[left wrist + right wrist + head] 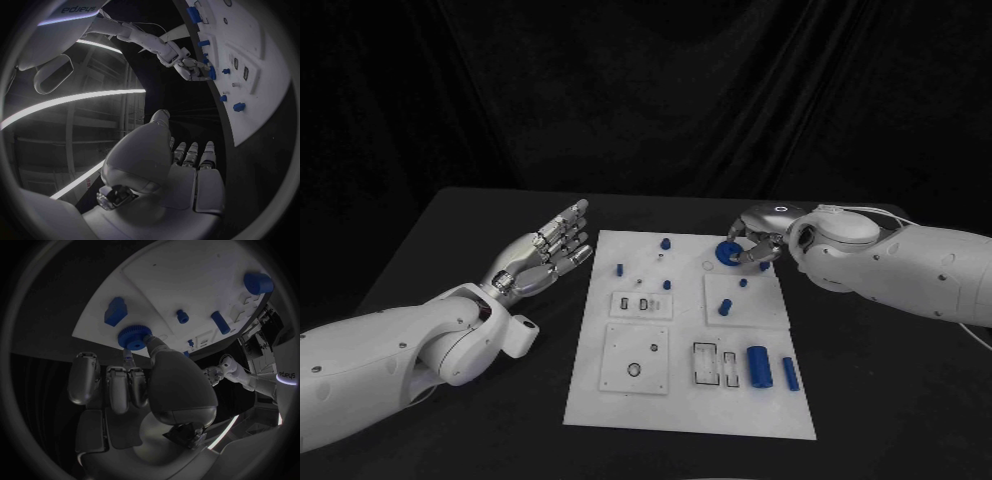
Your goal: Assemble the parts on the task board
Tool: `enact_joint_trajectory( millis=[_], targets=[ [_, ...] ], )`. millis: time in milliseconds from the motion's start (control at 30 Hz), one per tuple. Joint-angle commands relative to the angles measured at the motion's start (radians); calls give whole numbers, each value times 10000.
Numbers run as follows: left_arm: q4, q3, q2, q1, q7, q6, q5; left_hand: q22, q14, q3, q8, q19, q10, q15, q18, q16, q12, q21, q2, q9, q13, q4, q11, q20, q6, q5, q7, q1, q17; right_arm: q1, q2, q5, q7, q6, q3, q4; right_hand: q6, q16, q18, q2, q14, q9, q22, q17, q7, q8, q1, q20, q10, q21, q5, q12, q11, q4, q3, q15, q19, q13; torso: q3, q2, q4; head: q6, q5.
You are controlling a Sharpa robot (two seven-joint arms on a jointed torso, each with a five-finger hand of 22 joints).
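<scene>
Left hand (548,250) hovers over the table beside the board (632,300), fingers straight and together, holding nothing. Farther back, right hand (759,240) pinches the blue gear (728,254) at the board's far right edge, clearly nearer it.

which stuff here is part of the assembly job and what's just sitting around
Job: task board; blue gear pinched by right hand; blue cylinder; blue bar; small blue pegs.
Idle: left hand, open beside the board; black table.
</scene>
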Motion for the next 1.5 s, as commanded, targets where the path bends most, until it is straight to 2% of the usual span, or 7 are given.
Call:
enact_joint_trajectory(
  millis=[33,167,433,633,800,1100,1500],
  targets=[
    [13,7,21,10,780,142,-5,-9,-22,68,18,-9,20,56,69,-37,-35,-31,3,-5,-9,-8,75,63,-52,57,-24,124,-16,-104,42,-30,111,-8,-24,-62,236,-39,-161,-2,1070,186,635,2563,-22,120,120,10,1075,-7,327,25,15,-28,134,-40,-17,2631,0,4,22,47,-1],
    [13,7,18,9,765,162,-5,-8,-22,72,21,-8,20,62,68,-37,-35,-31,3,-3,-9,-13,80,68,-39,58,-20,127,-16,-153,63,-30,152,13,-24,-95,544,-58,-155,-99,1064,508,664,2545,-28,272,353,-1,1075,-43,911,25,15,-289,423,-51,-31,2631,-9,1,14,26,9],
    [8,7,18,7,730,220,-5,-6,-22,81,21,-5,20,77,68,-37,-35,-28,4,-3,-9,-23,90,79,-38,60,-1,133,-16,-179,55,-30,99,225,-23,-112,678,-123,-148,-191,1045,982,678,2481,5,537,693,3,1075,-113,955,25,46,-708,654,-35,-56,2631,-3,-3,3,20,22],
    [14,7,10,4,718,258,-5,-5,-22,97,20,-5,20,97,67,-37,-35,-28,8,-4,-9,-43,105,96,-42,64,24,146,-16,-183,-14,-22,242,-120,-22,21,925,-189,-151,-116,1027,2088,744,2420,-86,1380,731,37,1075,-135,1006,25,99,-945,621,4,-36,2631,-6,-3,8,31,41],
    [47,7,-36,3,692,266,-5,-4,-22,106,19,-3,20,105,67,-37,-35,-26,9,-5,-9,-53,109,103,-47,68,33,153,-16,-99,-157,323,378,-494,-16,414,792,-281,-164,-9,1004,2623,814,2332,-102,1701,415,66,1075,-100,269,25,125,-713,489,25,18,2631,-12,-6,-1,63,146],
    [32,7,-27,3,672,240,-5,2,-22,180,-50,6,20,183,63,-37,-35,-20,5,-68,-9,-155,119,169,-433,83,-129,181,-16,470,-33,1324,441,-421,-9,1147,688,-301,-175,17,1001,2721,857,2313,-29,1692,251,93,1075,-69,358,25,175,-555,483,70,53,2631,-17,-1,-2,35,177],
    [-24,7,68,3,669,260,-5,6,-22,245,-95,11,20,209,66,-37,-35,-16,-1,-114,-9,-217,105,207,-752,76,-622,115,-16,491,1044,1502,769,-229,-7,690,744,-236,-180,1,1020,2785,893,2376,-58,1721,307,105,1075,-42,365,25,160,-574,536,69,79,2631,-27,20,-1,2,204]
  ],
)
